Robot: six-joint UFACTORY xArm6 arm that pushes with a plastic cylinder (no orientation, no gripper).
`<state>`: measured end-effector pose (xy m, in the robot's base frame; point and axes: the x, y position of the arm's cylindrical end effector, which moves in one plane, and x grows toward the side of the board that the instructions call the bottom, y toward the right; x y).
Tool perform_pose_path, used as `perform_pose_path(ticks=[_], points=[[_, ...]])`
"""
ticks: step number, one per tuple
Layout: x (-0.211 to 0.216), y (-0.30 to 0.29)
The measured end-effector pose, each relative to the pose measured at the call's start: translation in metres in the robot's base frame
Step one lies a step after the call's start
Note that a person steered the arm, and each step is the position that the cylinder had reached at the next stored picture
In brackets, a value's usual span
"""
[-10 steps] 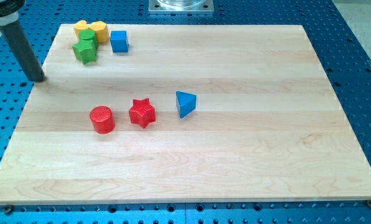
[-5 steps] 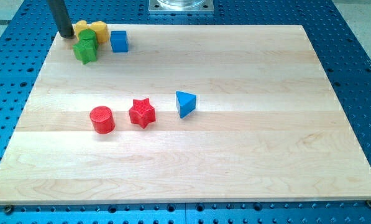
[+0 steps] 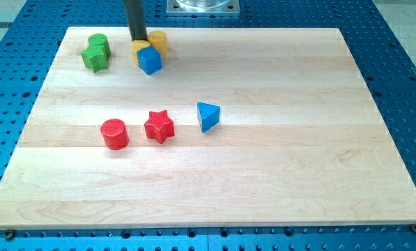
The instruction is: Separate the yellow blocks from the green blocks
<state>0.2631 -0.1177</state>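
Note:
My tip (image 3: 139,40) is at the view's top, left of centre, close by two yellow blocks. One yellow block (image 3: 158,40) lies just right of the tip; the other yellow block (image 3: 139,49) is just in front of the tip, partly hidden behind a blue cube (image 3: 150,60). A green cylinder (image 3: 99,43) and a green star-like block (image 3: 94,58) sit together at the top left corner, well left of the tip and apart from the yellow blocks.
A red cylinder (image 3: 114,133), a red star (image 3: 159,126) and a blue triangular block (image 3: 208,116) lie in a row near the middle of the wooden board (image 3: 263,174). A metal mount (image 3: 203,6) stands beyond the top edge.
My tip has swept from the left edge to the top and then right, pushing both yellow blocks and the blue cube rightward, away from the green blocks, which stayed put.

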Motion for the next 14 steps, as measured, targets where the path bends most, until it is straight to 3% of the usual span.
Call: perform_pose_path(ticks=[2,3,4,5,6,9,12,14], points=[[-0.031,-0.015],[-0.051,0.045],[0.005,0.047],[0.015,0.025],[-0.006,0.008],[0.039,-0.088],[0.041,-0.102],[0.004,-0.071]])
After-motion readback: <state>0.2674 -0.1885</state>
